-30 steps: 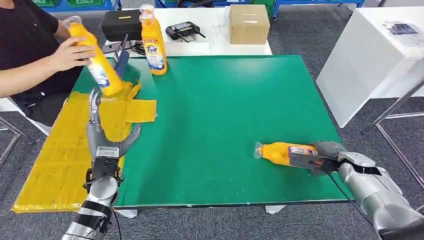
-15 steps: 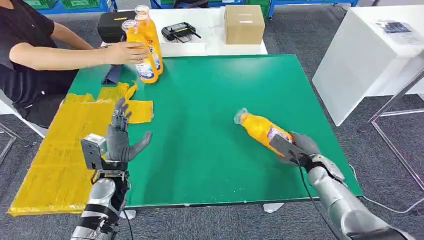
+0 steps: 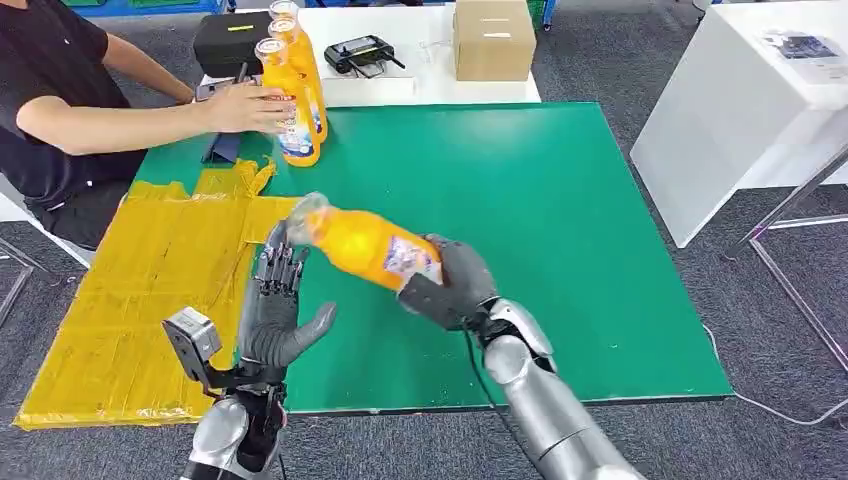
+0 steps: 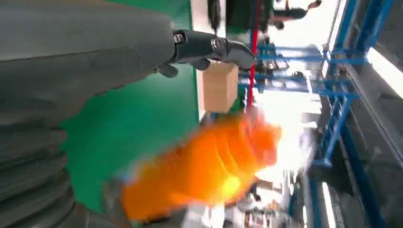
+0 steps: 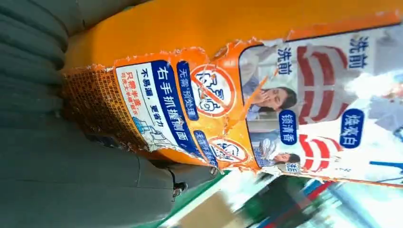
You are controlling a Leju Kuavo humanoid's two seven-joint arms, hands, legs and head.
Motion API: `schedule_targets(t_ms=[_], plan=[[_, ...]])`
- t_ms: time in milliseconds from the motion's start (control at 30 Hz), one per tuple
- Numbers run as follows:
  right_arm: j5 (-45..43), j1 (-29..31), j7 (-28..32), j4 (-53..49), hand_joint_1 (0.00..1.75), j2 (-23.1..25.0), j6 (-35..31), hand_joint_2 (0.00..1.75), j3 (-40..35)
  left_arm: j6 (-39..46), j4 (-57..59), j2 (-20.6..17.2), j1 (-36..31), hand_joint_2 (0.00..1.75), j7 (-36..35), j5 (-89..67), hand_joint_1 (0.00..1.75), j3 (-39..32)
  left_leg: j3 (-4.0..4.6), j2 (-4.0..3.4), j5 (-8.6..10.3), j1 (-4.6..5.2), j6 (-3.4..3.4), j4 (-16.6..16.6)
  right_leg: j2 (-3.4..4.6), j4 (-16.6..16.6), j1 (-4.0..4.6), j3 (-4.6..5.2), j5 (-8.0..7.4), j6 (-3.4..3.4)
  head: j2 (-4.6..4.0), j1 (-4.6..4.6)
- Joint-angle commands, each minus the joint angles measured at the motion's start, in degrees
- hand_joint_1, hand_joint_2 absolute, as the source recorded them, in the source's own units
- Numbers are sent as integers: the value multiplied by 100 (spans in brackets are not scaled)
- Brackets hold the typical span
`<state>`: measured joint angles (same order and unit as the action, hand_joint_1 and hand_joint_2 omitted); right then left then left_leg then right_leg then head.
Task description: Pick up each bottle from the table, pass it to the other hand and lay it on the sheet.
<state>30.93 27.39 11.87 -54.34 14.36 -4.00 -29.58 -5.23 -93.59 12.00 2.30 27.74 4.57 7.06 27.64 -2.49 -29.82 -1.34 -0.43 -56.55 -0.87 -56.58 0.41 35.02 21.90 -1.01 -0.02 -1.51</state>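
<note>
Orange bottle (image 3: 365, 245), torn blue-and-white label, clear cap end toward the left hand (image 3: 275, 310); held above the green table (image 3: 560, 210) by the right hand (image 3: 450, 283), which grips its base. Left hand open, fingers spread, holding nothing. Yellow sheet (image 3: 140, 290) overhangs the table's left edge. Right half of the table bare.
</note>
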Motion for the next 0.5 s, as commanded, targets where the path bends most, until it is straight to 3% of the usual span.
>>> schedule_targets(t_ms=[33,367,500], plan=[[-113,128,-90,316,175,338,15,175,-1397,-340,-235,-142,261,175,-97,128,0,319,-21,15,-2,5,8,16,11,8,-5,-12,4,-3,0,2],[-252,188,-52,634,175,355,-7,175,-1502,-266,-194,-127,166,175,-143,-20,0,535,-11,28,-1,12,9,15,-3,9,-12,-13,4,-5,0,2],[-120,45,69,429,175,379,138,175,-1893,-90,-128,-130,138,175,-130,-58,0,423,-8,27,-1,13,6,11,-8,5,-12,-9,6,-3,0,2]])
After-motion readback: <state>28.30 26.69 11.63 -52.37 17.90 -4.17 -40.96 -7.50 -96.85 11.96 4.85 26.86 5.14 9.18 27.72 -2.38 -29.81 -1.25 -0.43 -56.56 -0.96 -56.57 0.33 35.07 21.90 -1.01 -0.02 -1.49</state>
